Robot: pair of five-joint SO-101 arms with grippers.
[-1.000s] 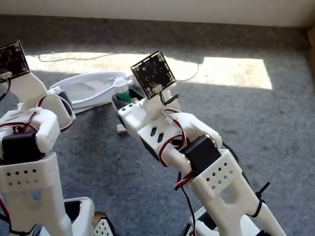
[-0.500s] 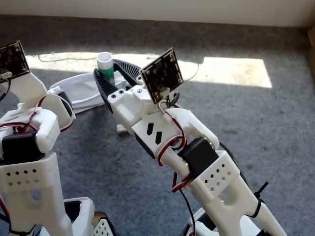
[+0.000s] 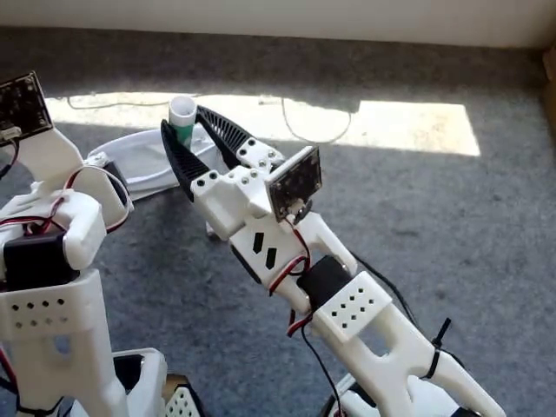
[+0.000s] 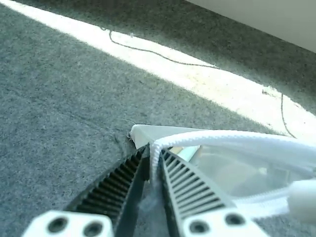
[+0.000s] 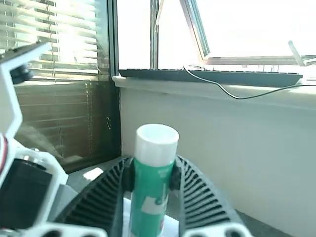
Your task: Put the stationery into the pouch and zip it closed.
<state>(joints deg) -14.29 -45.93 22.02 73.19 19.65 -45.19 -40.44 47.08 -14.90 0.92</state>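
Note:
A green glue stick [image 3: 182, 122] with a white cap stands upright between the black fingers of my right gripper [image 3: 193, 130], which is shut on it and held above the white pouch [image 3: 143, 162] on the grey carpet. The right wrist view has the glue stick [image 5: 153, 181] clamped in my right gripper [image 5: 150, 183]. My left gripper [image 4: 154, 159] is shut on the white rim of the pouch [image 4: 232, 163] at its end, with the pouch mouth gaping beyond it. In the high view the left arm [image 3: 52, 234] stands at the left, its fingers hidden behind its body.
A thin cable [image 3: 304, 130] loops over the sunlit strip of carpet behind the pouch. A small white object [image 3: 211, 228] lies on the carpet under the right arm. A wall and a window with blinds [image 5: 54, 39] fill the right wrist view's background.
My right gripper has lifted the glue stick a little higher and shifted it slightly, tipping it upright. The left arm has kept still.

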